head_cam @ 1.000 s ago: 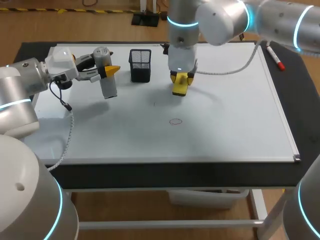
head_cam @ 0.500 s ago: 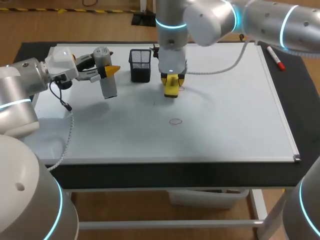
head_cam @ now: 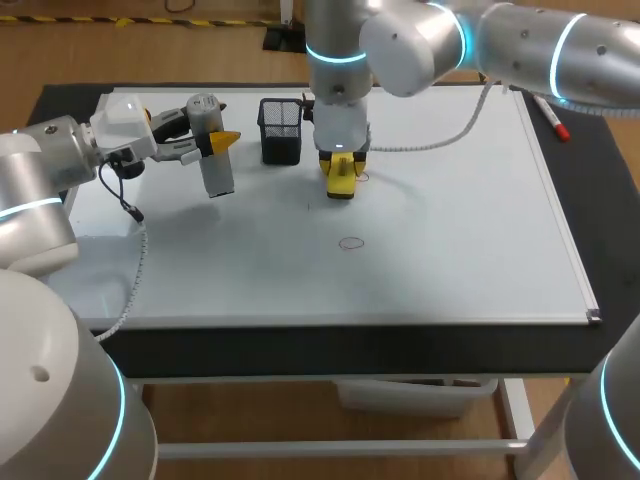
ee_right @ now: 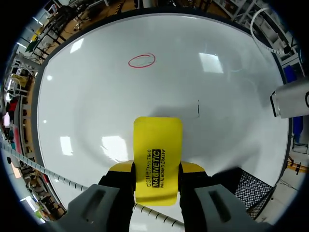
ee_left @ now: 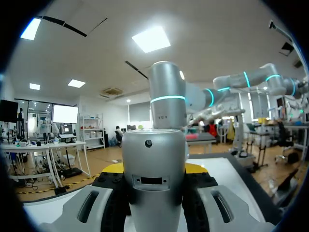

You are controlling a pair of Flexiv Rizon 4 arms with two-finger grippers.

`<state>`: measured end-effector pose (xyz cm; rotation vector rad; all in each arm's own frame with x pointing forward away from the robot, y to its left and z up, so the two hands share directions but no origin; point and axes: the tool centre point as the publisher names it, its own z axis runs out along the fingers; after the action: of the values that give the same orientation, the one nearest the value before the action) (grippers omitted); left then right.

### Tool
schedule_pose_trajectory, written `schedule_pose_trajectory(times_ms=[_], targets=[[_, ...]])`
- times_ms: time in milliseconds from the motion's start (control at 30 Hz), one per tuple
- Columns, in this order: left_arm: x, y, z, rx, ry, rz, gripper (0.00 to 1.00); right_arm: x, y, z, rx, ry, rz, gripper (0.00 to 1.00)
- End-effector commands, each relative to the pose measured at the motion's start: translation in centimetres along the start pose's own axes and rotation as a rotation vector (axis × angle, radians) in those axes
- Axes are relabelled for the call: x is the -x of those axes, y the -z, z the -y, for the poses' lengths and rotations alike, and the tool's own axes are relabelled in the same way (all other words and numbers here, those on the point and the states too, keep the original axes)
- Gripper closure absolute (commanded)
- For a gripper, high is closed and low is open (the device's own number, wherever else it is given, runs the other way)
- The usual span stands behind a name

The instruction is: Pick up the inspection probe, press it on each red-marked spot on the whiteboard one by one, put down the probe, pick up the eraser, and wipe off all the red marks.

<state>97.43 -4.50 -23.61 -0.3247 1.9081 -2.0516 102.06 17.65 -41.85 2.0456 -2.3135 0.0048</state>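
Our left fingers (head_cam: 226,138) pinch the silver-grey cylindrical inspection probe (head_cam: 212,160) from two sides and hold it above the left part of the white whiteboard (head_cam: 450,220), not laid down on the bench. Just right of it stands a black wire-mesh cup (head_cam: 281,130). Next comes the flat yellow eraser (ee_right: 157,164), clamped between our right fingers (ee_right: 192,168) with its end at the board; we cannot tell if it touches. We judge the wiping step is in hand. A thin red oval mark (head_cam: 351,242) lies ahead of the eraser, apart from it, but the next move calls for pressing the eraser flat and sweeping it over the other red mark, just right of it. At the far right lies a red-capped marker pen (head_cam: 550,115).

We count one probe, one eraser, one cup, one pen and two plain red marks.
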Motion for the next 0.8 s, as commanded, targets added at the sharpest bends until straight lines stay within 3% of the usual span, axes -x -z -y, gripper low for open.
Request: schedule_pose_trajectory(times_ms=[33,300,800], targets=[[0.0,0.0,0.1,-0.001,-0.001,0.002,1.0,0.1,-0.4,0.1,-0.002,0.003,-0.005,1.0],[0.0,0.0,0.1,-0.001,-0.001,0.002,1.0,-0.1,-0.8,0.1,0.003,-0.004,0.006,1.0],[0.0,0.0,0.1,-0.001,-0.001,0.002,1.0,-2.7,-1.4,0.8,0.006,-0.059,0.007,1.0]])
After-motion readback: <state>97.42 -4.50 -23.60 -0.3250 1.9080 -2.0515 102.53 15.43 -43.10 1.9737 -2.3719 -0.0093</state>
